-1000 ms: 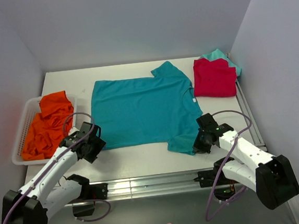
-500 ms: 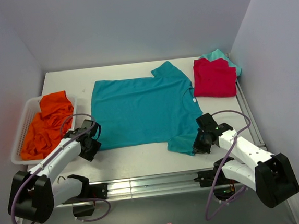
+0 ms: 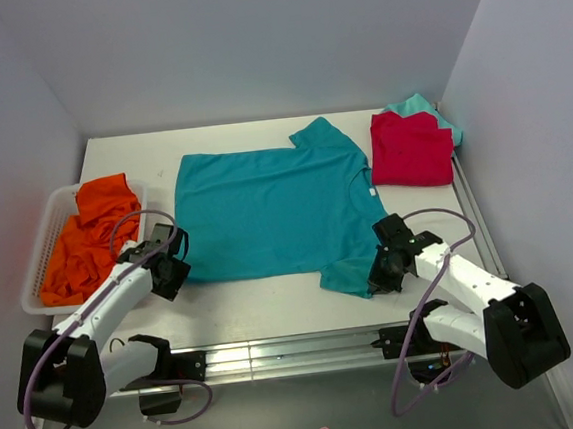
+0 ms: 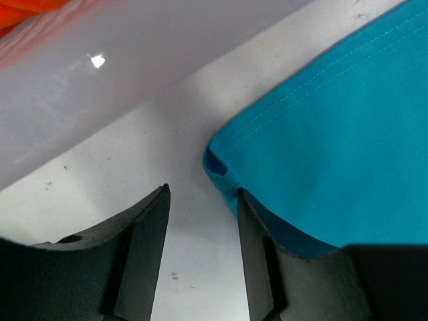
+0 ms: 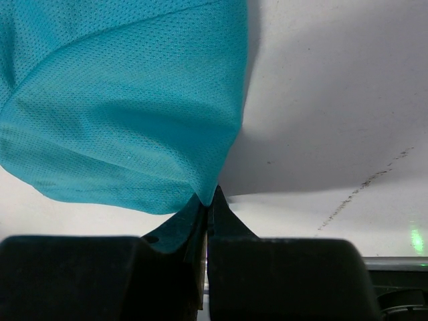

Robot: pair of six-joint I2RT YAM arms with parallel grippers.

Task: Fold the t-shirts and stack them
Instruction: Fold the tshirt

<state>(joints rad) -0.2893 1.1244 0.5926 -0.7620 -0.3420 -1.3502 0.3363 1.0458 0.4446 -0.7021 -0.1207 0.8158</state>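
Observation:
A teal-blue t-shirt [image 3: 266, 211] lies spread flat in the middle of the table. My left gripper [image 3: 171, 268] is open at the shirt's near left hem corner [image 4: 217, 164]; the right finger [image 4: 267, 261] lies against the hem, the left finger [image 4: 144, 247] on bare table. My right gripper [image 3: 384, 271] is shut on the edge of the shirt's near right sleeve [image 5: 134, 127]. An orange t-shirt [image 3: 86, 242] lies crumpled in the basket. A folded red t-shirt [image 3: 411, 148] lies on a light-teal one [image 3: 426, 107] at the far right.
A white basket [image 3: 41, 258] stands at the table's left edge; its wall [image 4: 80, 87] shows close in the left wrist view. Grey walls enclose the table on three sides. A metal rail [image 3: 299, 352] runs along the near edge.
My left gripper has moved forward and slightly left to the shirt's near left corner. My right gripper has hardly moved and stays shut on the sleeve.

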